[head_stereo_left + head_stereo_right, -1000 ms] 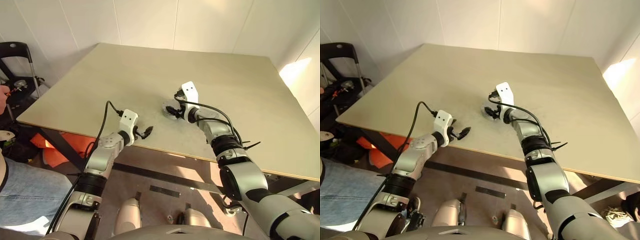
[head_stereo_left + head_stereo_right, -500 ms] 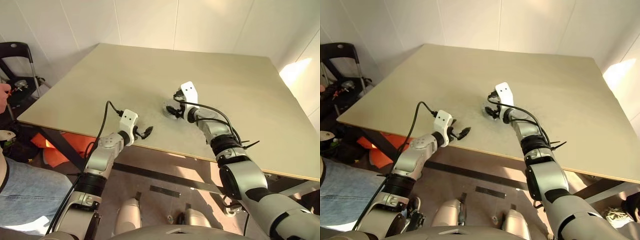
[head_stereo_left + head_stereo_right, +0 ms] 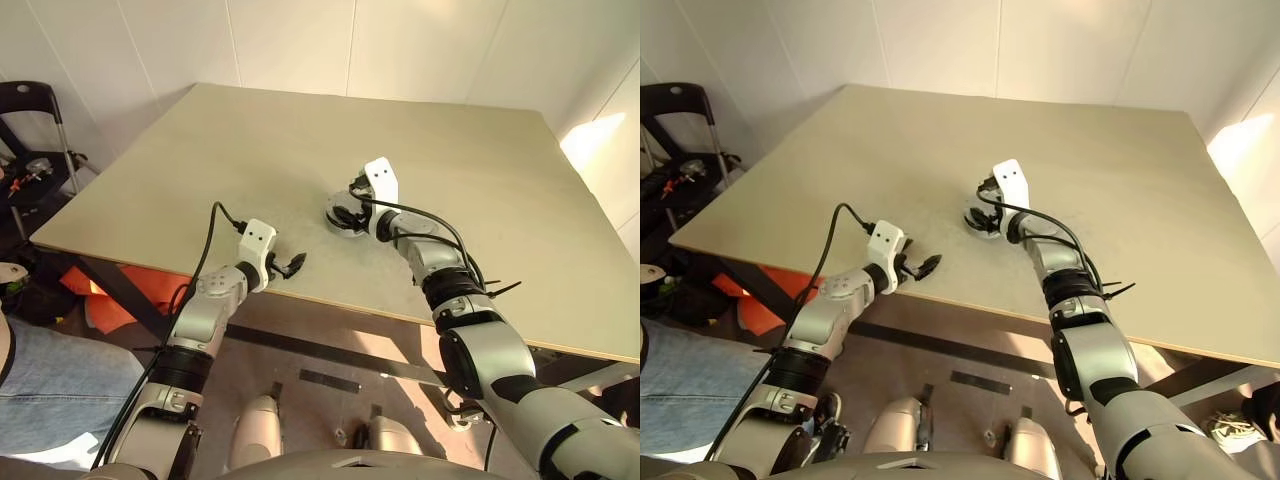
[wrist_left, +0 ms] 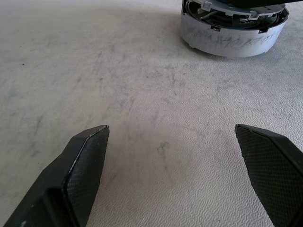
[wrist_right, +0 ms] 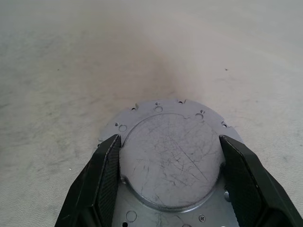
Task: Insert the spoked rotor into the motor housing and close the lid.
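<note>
If the right gripper, whose black fingers straddle the raised centre of the lid and seem to grip it over the motor housing mid-table, lets go off-centre, the lid may seat crooked, while the left gripper hovers wide open, empty, nearby.

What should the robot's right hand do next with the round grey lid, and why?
Probably press the lid straight down onto the motor housing, then let go. The right gripper has its fingers on either side of the lid's raised centre, and the lid seems to rest on top of the housing.
</note>
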Controlling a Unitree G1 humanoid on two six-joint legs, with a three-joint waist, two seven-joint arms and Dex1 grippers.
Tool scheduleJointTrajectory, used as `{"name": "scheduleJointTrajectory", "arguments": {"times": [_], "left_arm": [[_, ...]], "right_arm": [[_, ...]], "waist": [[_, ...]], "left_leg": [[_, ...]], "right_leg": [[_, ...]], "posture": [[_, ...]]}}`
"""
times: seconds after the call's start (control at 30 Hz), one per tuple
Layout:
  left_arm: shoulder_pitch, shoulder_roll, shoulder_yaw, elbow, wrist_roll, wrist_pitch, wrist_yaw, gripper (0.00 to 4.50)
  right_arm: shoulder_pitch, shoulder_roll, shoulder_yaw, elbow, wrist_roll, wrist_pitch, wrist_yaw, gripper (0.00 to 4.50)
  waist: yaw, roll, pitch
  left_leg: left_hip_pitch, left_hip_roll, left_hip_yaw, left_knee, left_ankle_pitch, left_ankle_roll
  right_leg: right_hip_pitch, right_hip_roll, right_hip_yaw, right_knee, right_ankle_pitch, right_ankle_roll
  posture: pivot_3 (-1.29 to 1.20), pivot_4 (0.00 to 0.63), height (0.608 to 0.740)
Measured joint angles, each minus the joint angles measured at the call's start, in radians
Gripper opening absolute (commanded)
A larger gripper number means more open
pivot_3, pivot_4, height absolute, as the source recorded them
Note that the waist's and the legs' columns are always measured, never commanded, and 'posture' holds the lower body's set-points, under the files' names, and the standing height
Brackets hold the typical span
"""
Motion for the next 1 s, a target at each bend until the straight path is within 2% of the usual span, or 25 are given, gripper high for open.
{"name": "scheduleJointTrajectory", "arguments": {"times": [1.0], "left_arm": [[0.000,0.003,0.000,0.000,0.001,0.000,-0.005,4.50]], "right_arm": [[0.023,-0.045,0.020,-0.035,-0.031,0.039,0.039,3.16]], "waist": [[0.006,0.000,0.000]], "left_leg": [[0.000,0.000,0.000,0.000,0.000,0.000]], "right_leg": [[0.002,0.000,0.000,0.000,0.000,0.000]], "posture": [[0.00,0.000,0.740]]}}
